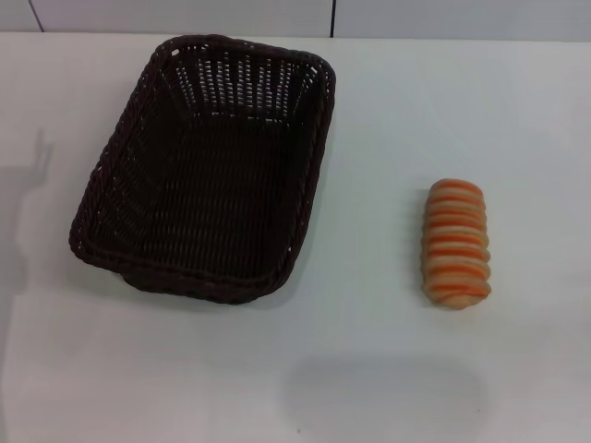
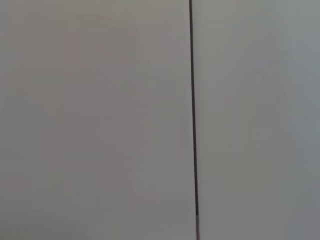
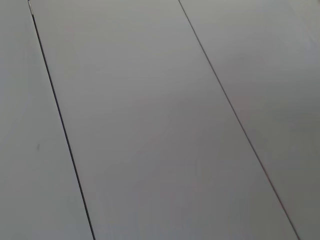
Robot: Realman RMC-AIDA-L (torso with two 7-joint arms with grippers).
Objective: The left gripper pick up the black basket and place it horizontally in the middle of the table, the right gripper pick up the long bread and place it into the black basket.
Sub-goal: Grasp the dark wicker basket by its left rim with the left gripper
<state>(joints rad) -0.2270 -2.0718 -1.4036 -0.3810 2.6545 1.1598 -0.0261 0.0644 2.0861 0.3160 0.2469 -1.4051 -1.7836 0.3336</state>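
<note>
The black basket [image 1: 208, 171] sits on the white table [image 1: 369, 369] at the left of the head view, its long side running away from me and slightly slanted. It is empty. The long bread [image 1: 455, 242] lies on the table to the right of the basket, well apart from it, its length also running away from me. Neither gripper shows in any view. Both wrist views show only plain grey panels with thin dark seams.
A grey wall with panel seams [image 1: 332, 17] runs behind the table's far edge. Faint shadows fall on the table at the left edge [image 1: 28, 185] and near the front [image 1: 388, 397].
</note>
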